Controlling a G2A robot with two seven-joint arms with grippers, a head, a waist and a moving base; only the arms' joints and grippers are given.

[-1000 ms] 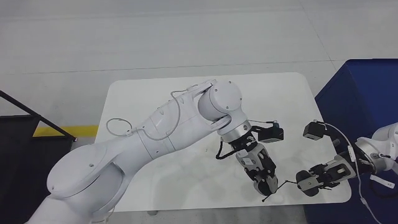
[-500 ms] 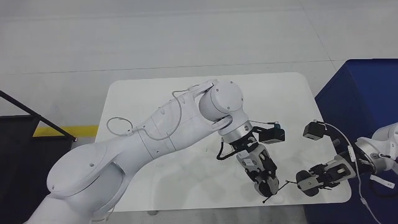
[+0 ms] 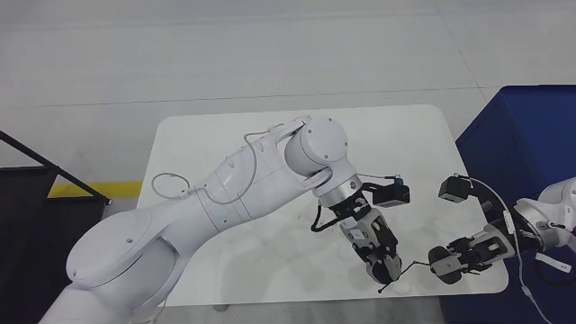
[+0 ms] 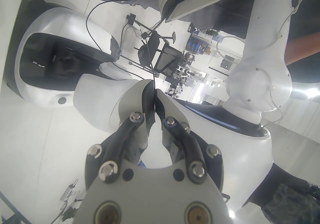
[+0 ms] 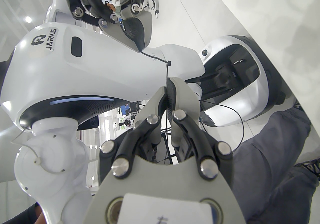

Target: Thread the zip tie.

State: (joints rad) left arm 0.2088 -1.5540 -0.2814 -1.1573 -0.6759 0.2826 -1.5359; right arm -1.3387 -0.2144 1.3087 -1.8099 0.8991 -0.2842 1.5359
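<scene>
Arm from near-left lay stretched across table (image 3: 225,144), wrist bent down near its near-right corner. Left gripper (image 4: 153,89) pressed together, pinching zip tie (image 5: 169,62). Tie hung in air, spanning short gap between grippers. Right gripper (image 5: 168,86) likewise clamped on tie just below its head. Right arm came in from right, blue cabinet (image 3: 531,144) close behind.

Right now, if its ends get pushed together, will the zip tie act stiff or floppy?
Probably springy, not limp: the zip tie shows straight runs between the left end effector and right end effector. Likely light and buckles easily, being thin.
</scene>
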